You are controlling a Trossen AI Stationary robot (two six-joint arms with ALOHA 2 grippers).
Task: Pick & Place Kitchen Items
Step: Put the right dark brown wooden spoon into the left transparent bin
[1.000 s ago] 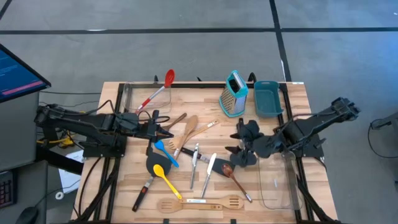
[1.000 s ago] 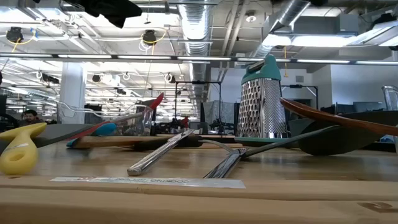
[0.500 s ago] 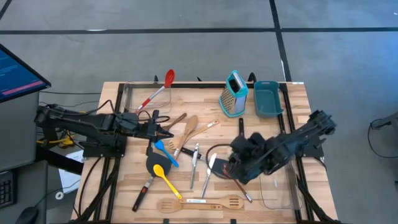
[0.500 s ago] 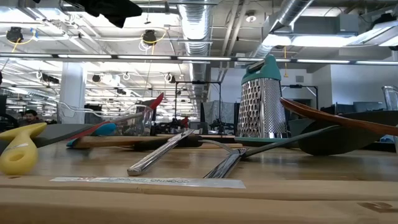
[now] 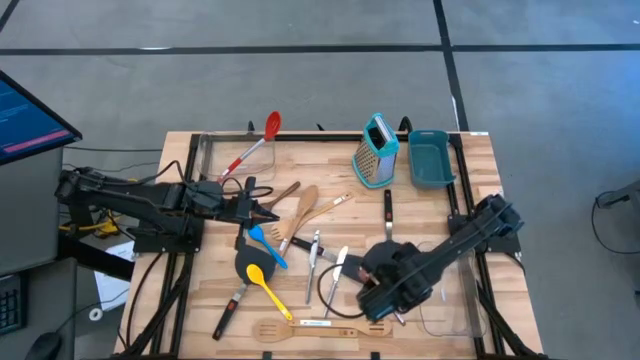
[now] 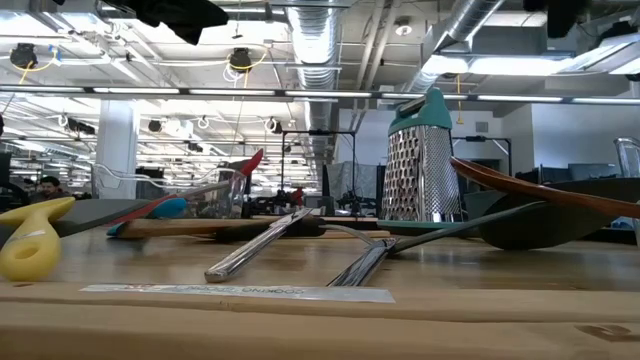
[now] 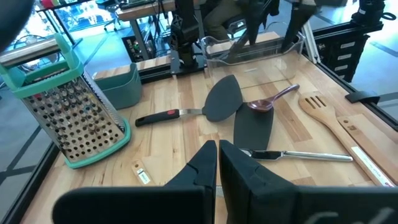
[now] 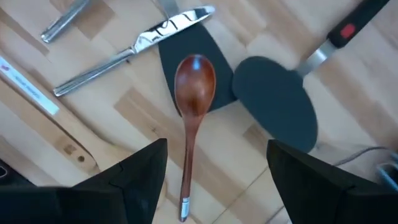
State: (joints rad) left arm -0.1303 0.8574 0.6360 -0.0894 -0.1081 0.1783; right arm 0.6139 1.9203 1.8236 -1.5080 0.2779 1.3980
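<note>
High view. Wooden table (image 5: pixel 200 150) strewn with utensils. Right gripper (image 5: pixel 378 285) hangs over the near-right part of the spread, above a brown spoon mostly hidden under it. Left gripper (image 5: pixel 262 211) waits at the left-centre of the table, by the wooden spoons (image 5: pixel 300 205). Also present: grater (image 5: pixel 376 152) and teal bin (image 5: pixel 429 157) at the far edge, red spoon (image 5: pixel 262 135), yellow spoon (image 5: pixel 264 283), slotted wooden spatula (image 5: pixel 320 327) at the near edge.

Low view. Grater (image 6: pixel 424 160) stands upright; yellow spoon (image 6: pixel 28 240) lies at the left; metal cutlery (image 6: pixel 262 244) lies flat across the middle. Both grippers just show at the top edge here.

Left wrist view. Left gripper (image 7: pixel 217 152), fingers pressed together, nothing between them. Beyond it: black spatula (image 7: pixel 214 106), brown spoon (image 7: pixel 272 99), table knife (image 7: pixel 292 155).

Right wrist view. Right gripper (image 8: pixel 214 168), fingers spread wide and empty, one either side of the brown spoon (image 8: pixel 193 121). The spoon's bowl rests on a dark flat spatula blade (image 8: pixel 221 74); its handle runs down between the fingers. Knife (image 8: pixel 134 50) lies just beside.

Handling, as judged. The spoon looks light, rigid and glossy, so likely slippery; it lies low on the wood. Best hold: across the slim handle, clear of the bowl and the blade beneath it.
</note>
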